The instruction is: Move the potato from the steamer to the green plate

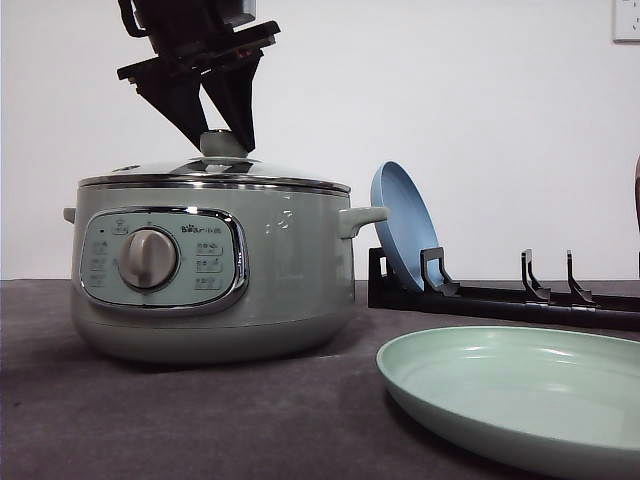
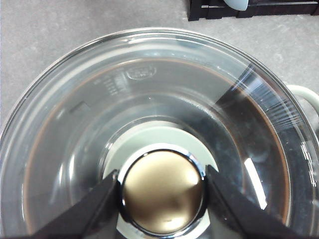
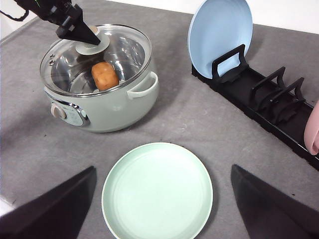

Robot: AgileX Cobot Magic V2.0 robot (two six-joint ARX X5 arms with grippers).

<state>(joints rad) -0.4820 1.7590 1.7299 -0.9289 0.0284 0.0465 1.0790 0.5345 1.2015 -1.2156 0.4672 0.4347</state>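
The steamer (image 1: pixel 210 270) stands at the left with its glass lid (image 2: pixel 75 129) on. Through the lid, the right wrist view shows the orange-brown potato (image 3: pixel 104 75) lying inside the steamer (image 3: pixel 114 107). My left gripper (image 1: pixel 225 140) reaches down from above and is shut on the lid knob (image 2: pixel 162 191), a finger pressed to each side. The green plate (image 1: pixel 520 400) lies flat on the table in front and to the right of the pot. My right gripper (image 3: pixel 163 169) hovers open over the green plate (image 3: pixel 157 191), holding nothing.
A black dish rack (image 1: pixel 520 300) runs along the right rear, holding an upright blue plate (image 1: pixel 405 235). The edge of a pink object (image 3: pixel 314 129) sits at the rack's far end. The table is grey cloth (image 3: pixel 199 124).
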